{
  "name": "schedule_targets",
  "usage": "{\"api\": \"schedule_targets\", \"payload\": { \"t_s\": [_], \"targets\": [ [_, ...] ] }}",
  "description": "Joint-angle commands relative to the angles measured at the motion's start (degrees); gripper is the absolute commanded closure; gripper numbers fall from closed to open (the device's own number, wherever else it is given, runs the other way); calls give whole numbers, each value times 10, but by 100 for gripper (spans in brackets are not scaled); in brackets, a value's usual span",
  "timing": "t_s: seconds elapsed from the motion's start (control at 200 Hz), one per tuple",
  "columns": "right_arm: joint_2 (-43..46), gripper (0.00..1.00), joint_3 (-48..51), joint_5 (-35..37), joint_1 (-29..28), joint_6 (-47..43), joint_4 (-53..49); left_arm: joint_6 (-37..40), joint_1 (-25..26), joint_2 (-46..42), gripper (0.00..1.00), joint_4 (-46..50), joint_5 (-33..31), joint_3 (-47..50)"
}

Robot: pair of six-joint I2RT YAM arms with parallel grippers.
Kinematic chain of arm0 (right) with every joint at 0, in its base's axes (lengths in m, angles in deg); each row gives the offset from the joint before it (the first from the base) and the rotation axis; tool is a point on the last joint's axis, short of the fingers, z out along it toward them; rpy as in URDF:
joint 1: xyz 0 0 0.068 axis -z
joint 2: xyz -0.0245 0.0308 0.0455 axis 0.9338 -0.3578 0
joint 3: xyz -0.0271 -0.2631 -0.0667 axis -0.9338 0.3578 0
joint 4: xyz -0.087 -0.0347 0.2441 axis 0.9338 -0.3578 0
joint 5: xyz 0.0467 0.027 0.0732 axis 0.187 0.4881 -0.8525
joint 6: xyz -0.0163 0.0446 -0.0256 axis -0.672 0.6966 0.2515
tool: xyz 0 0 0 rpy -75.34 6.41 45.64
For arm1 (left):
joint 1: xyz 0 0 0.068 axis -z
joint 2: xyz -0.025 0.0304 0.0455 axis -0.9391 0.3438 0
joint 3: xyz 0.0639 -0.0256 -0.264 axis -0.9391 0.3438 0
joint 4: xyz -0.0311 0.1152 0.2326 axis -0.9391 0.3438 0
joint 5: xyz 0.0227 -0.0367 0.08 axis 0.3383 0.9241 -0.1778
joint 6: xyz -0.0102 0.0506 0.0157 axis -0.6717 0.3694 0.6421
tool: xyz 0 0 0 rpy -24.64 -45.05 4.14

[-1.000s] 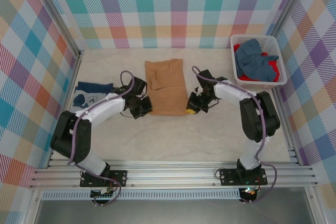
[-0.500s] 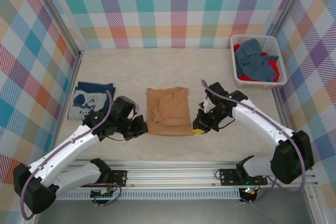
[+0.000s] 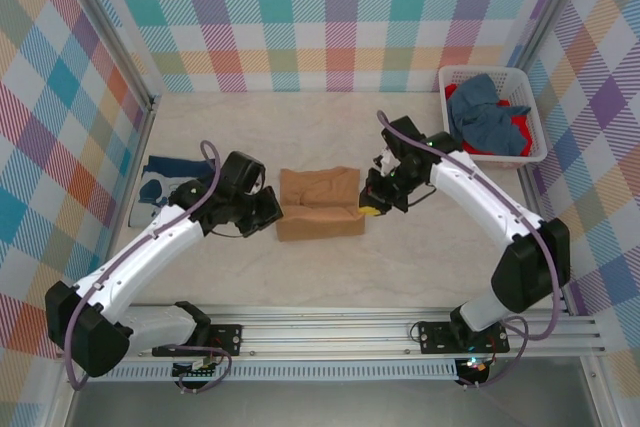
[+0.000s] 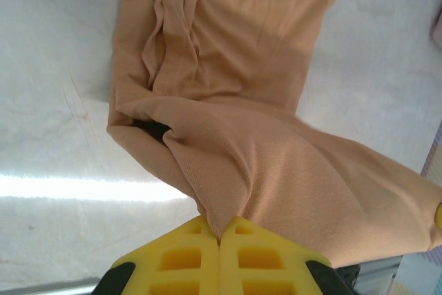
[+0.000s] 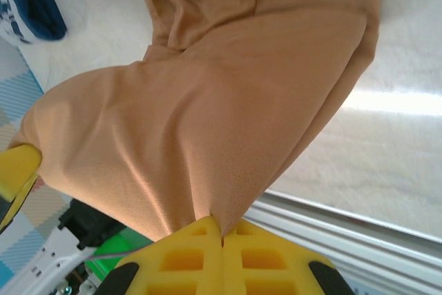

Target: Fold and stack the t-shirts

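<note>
A tan t-shirt (image 3: pixel 318 203) lies folded over itself in the middle of the table. My left gripper (image 3: pixel 272 209) is shut on its left corner, the cloth pinched between the yellow pads (image 4: pixel 219 241). My right gripper (image 3: pixel 368 205) is shut on the right corner of the same shirt (image 5: pixel 207 115), and its pads (image 5: pixel 222 234) also clamp the fabric. Between the two grips the lifted edge sags over the lower layer (image 4: pixel 228 39). A navy t-shirt (image 3: pixel 172 175) with a pale print lies folded at the far left, partly behind my left arm.
A white lattice basket (image 3: pixel 534 137) at the back right holds blue (image 3: pixel 485 117) and red (image 3: pixel 517 130) shirts. Plaid walls close the table on three sides. A metal rail (image 3: pixel 330 332) runs along the near edge.
Both grippers have carried the shirt's near edge away from me, over the rest of the cloth, so the tan shirt now looks shorter. Both grips have stayed shut.
</note>
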Motion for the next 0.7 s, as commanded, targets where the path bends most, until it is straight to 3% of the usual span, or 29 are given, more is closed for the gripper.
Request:
{"api": "schedule_targets", "payload": {
  "t_s": [0.0,0.375,0.695],
  "targets": [
    [-28,100,-55,20,7,-15,-21,18,-21,17,100,-2,-16,-48],
    [-148,100,-184,12,45,-17,-28,54,-93,125,100,-48,28,-117],
    [-224,100,-208,-8,77,17,8,93,-124,288,100,-80,62,-237]
  ]
}}
